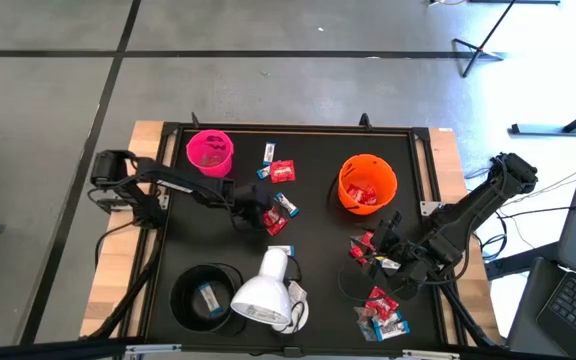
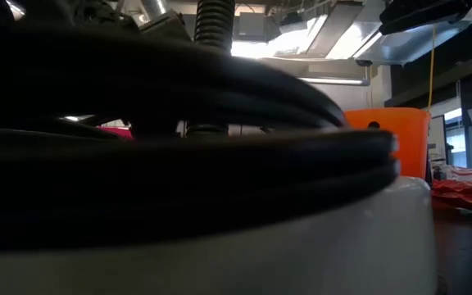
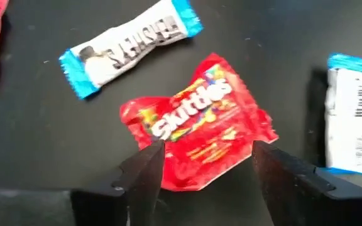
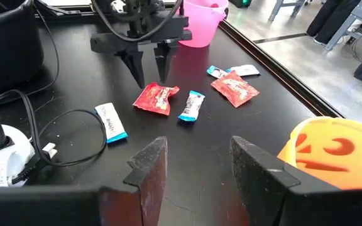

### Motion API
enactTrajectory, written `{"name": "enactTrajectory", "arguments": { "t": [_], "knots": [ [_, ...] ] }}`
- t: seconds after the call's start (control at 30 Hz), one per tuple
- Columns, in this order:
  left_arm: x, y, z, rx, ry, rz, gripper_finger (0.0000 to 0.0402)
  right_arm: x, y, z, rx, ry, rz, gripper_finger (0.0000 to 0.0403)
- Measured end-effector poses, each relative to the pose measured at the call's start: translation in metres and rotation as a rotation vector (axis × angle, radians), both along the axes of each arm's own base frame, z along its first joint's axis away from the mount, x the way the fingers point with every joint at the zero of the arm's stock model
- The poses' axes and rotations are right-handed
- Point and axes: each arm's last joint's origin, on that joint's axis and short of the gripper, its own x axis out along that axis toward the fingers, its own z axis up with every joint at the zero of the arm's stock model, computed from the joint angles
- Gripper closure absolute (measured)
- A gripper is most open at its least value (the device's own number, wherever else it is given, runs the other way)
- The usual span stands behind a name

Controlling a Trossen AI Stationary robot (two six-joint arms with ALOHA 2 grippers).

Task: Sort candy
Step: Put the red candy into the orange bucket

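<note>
On the black table mat (image 1: 308, 240), above grey floor, the left gripper (image 3: 203, 172) stands open astride a red candy packet (image 3: 200, 122) at centre frame.

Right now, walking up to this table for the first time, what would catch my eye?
Probably the bright cups on the black tabletop: an orange pumpkin-faced cup at the back right and a pink cup at the back left. Mid-table, the left gripper stands open over a red Skittles packet, with white-and-blue bars beside it. The right gripper waits open near the orange cup.
</note>
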Motion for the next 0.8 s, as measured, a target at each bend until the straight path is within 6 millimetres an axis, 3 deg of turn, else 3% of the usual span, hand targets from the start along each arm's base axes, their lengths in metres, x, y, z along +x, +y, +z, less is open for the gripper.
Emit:
{"name": "enactTrajectory", "arguments": {
  "t": [0.43,0.6,0.8],
  "knots": [
    [0.004,-0.002,-0.026,0.083,0.093,0.044,0.0174,0.000,0.000,0.000,0.010,-0.005,-0.007,0.0233],
    [0.005,-0.008,-0.026,0.130,0.092,0.036,0.0226,0.000,0.000,0.000,0.010,-0.005,-0.007,0.0233],
    [0.003,-0.012,-0.023,0.138,0.089,0.023,0.0329,0.000,0.000,0.000,0.009,-0.004,-0.007,0.0233]
  ]
}}
